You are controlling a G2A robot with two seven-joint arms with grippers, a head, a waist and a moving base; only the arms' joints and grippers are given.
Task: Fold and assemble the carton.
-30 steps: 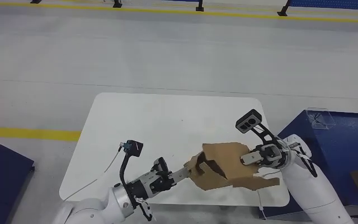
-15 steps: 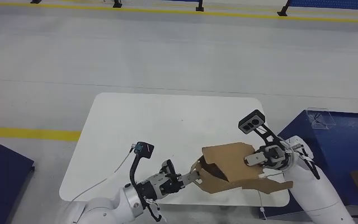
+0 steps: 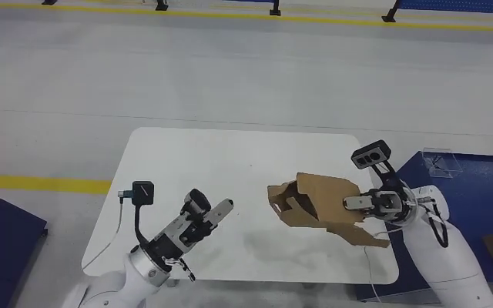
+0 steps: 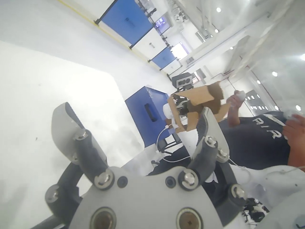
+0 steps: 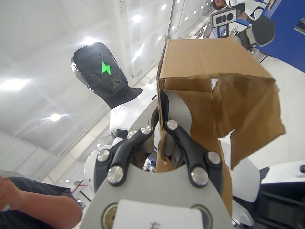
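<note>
A brown cardboard carton (image 3: 317,202), partly folded with loose flaps, hangs above the table's right part. My right gripper (image 3: 351,204) is shut on its right wall. In the right wrist view the fingers (image 5: 177,110) pinch that cardboard wall, and the carton (image 5: 214,72) stands out beyond them with a torn flap hanging. My left gripper (image 3: 212,205) is open over the table's front left, well apart from the carton, with nothing between its fingers. In the left wrist view the left gripper (image 4: 135,117) stands wide, with the carton (image 4: 197,101) far off.
The white table (image 3: 231,162) has rounded corners. A blue bin (image 3: 454,181) stands just off its right edge, beside my right arm. Another blue object (image 3: 15,231) sits on the floor at the left.
My left gripper moved away from the carton's left end and drew back to the left. My right gripper carried the carton right and slightly toward the table's back.
</note>
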